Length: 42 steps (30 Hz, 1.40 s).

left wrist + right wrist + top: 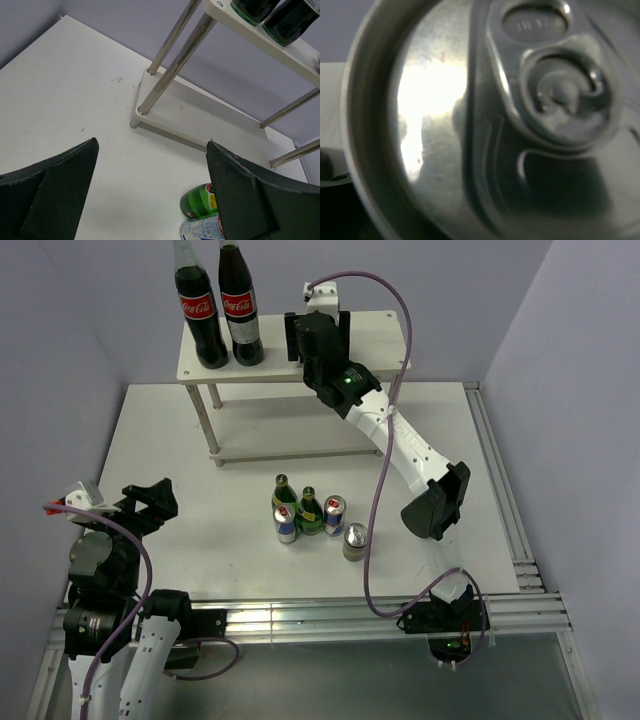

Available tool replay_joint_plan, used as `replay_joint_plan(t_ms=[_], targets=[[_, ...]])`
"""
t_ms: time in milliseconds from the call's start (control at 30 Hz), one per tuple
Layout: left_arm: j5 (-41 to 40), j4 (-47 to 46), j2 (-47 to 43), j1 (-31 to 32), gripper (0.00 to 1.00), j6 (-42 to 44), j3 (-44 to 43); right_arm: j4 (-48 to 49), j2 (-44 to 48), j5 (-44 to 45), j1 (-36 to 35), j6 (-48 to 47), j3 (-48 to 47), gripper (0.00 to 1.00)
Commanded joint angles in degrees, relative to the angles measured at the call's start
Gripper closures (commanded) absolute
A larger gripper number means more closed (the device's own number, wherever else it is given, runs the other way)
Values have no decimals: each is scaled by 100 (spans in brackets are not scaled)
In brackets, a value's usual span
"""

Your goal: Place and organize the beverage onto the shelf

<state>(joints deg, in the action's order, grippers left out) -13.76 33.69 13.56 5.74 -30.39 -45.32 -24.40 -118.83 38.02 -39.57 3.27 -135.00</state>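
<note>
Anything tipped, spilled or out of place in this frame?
Nothing stands out. The five drinks on the table stand upright in a cluster; both cola bottles stand upright on the shelf. No spill visible.

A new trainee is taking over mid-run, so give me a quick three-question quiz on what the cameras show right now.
1. How many drinks stand on the table in front of the shelf?
2. True or false: the left tool is shut on a bottle.
3. What fills the right wrist view? A) a can lid B) a bottle cap C) a shelf leg
Key: 1) five. 2) false; it is open and empty. 3) A.
</note>
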Motion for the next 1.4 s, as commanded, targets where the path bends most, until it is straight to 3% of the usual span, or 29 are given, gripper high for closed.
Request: replay_joint_plan(t_ms=[0,500,633,800,933,1000,1367], targets=[[84,-205,-91,-38,4,148,-3,410,-53,258,90,-160,-281,18],[84,-196,-91,-38,4,139,6,1236,-123,390,231,-195,237,20],[66,-196,-126,-38,4,139,6,1394,-246,373,257,-186,281,28],[58,-196,-126,-38,4,130,6,1491,-404,338,292,-142,264,29],[66,-214,-126,-38,4,139,14,1377,-492,329,310,-63,272,58],[75,-205,-117,-46,4,139,14,1281,-466,381,327,7,351,65],[84,-214,-143,-117,4,139,14,1149,685,434,310,622,1871,80]])
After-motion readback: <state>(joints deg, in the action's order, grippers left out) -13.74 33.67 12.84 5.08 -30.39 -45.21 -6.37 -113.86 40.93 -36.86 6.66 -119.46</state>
